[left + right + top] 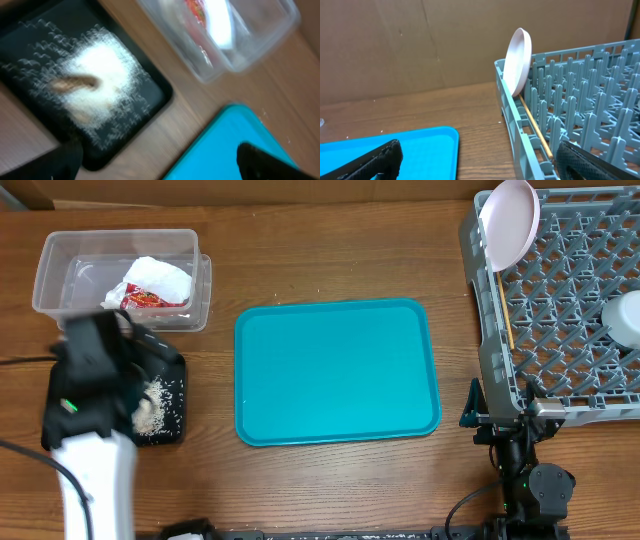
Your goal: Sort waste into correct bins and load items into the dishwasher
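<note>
The rice (pixel 100 75) lies heaped in the black tray (pixel 162 92), left of the teal tray (pixel 335 370), with a brown scrap (pixel 75 82) on it. Behind that, the tub (pixel 60 255) holds the napkin (pixel 160 278) and the wrapper (pixel 150 299). Right of the teal tray, the rack (pixel 570 310) carries the plate (pixel 510 222) on edge, the chopsticks (pixel 505 305) and a white piece (pixel 625 320), perhaps the cup, cut by the frame.

The left gripper (pixel 160 165) hovers over the black tray, jaws apart and empty. The right gripper (pixel 480 165), also apart and empty, is at the rack's near corner.

The teal tray is bare, so I judge the sorting nearly finished. The next move calls for drawing just the left arm back.
</note>
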Controlling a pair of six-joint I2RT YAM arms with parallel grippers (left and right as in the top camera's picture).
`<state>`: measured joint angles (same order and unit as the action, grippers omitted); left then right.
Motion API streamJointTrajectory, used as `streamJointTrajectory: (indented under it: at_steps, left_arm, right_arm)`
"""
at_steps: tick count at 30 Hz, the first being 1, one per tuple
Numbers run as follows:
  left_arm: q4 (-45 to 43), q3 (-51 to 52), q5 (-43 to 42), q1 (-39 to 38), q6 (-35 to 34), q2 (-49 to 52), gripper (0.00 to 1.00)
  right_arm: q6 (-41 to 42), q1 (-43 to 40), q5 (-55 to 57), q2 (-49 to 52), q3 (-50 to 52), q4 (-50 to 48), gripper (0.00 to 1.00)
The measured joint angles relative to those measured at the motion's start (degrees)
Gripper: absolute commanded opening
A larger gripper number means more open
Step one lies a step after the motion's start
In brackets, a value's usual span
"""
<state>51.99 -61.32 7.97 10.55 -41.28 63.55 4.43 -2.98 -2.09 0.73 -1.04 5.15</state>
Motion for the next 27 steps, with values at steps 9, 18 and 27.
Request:
streamJointTrajectory:
  at_steps: [9, 18, 27]
  left_arm:
    - [-30.82, 32.41, -5.84, -7.72, 3.96, -21.55, 1.00]
    - [-34.42, 48.46, -5.60, -8.22, 4.22, -41.11, 1.00]
    - [-39.91, 54.86, -5.20, -9.05, 9.20, -49.13, 1.00]
  right_arm:
    - [0.02, 0.00, -0.02, 0.00, 0.00, 0.00, 1.00]
    - [0.04, 0.02, 0.00, 0.00, 0.00, 0.02, 1.00]
    - [0.04, 0.00, 0.00, 0.00, 0.00, 0.02, 1.00]
